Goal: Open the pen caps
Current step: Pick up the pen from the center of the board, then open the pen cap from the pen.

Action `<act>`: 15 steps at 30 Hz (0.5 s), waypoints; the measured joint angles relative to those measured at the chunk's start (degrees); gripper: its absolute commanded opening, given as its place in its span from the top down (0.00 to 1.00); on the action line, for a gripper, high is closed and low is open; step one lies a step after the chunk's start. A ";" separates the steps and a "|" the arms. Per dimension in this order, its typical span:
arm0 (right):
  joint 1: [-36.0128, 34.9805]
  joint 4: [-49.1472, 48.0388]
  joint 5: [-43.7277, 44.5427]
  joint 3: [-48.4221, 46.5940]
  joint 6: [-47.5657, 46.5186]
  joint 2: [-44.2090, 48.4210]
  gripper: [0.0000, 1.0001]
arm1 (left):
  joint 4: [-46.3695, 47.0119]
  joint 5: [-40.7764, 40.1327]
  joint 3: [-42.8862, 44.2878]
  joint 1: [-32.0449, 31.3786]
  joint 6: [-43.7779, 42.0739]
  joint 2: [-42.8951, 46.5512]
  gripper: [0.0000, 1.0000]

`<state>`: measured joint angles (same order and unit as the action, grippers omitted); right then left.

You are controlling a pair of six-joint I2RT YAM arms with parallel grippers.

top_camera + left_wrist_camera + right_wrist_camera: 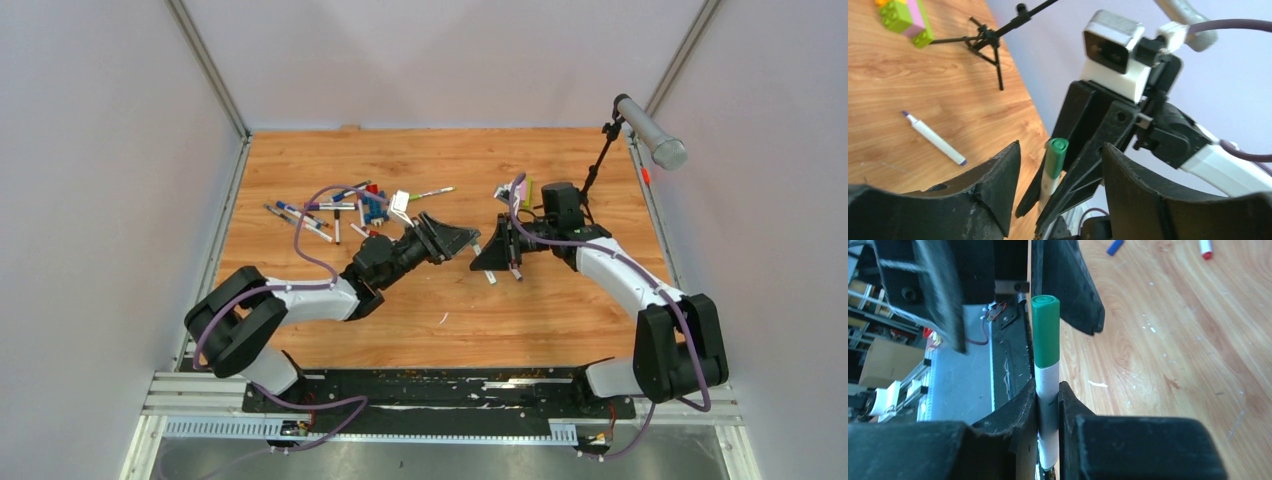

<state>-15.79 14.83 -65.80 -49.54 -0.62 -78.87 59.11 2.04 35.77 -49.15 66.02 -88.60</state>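
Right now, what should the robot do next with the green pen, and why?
Probably close the left gripper on the green cap: its open fingers sit either side of it, while the right gripper pinches the pen by its white barrel, cap still on.

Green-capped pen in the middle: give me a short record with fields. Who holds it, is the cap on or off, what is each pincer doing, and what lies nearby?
item: green-capped pen, white barrel
holder: right pincer, shut on the barrel
cap: green cap, on the pen
left pincer: open, one finger on either side of the green cap, not gripping it
nearby: loose pen with a purple tip, lying on the table
elsewhere: scattered pens at the far left
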 measured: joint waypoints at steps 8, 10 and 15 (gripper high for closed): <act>-0.15 2.10 -7.41 0.00 -4.92 0.13 1.00 | 0.81 2.27 -0.52 0.76 -3.41 4.39 0.35; -0.15 2.14 -7.76 0.00 -5.07 0.11 1.00 | 1.01 2.86 -0.90 0.90 -3.39 4.31 0.37; -0.15 2.01 -8.07 0.00 -4.81 0.11 1.00 | 2.80 4.52 -0.94 0.90 -3.30 3.13 0.42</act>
<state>-15.94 16.84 -73.87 -49.54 -5.43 -78.76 61.91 6.57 34.83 -48.25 62.72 -85.47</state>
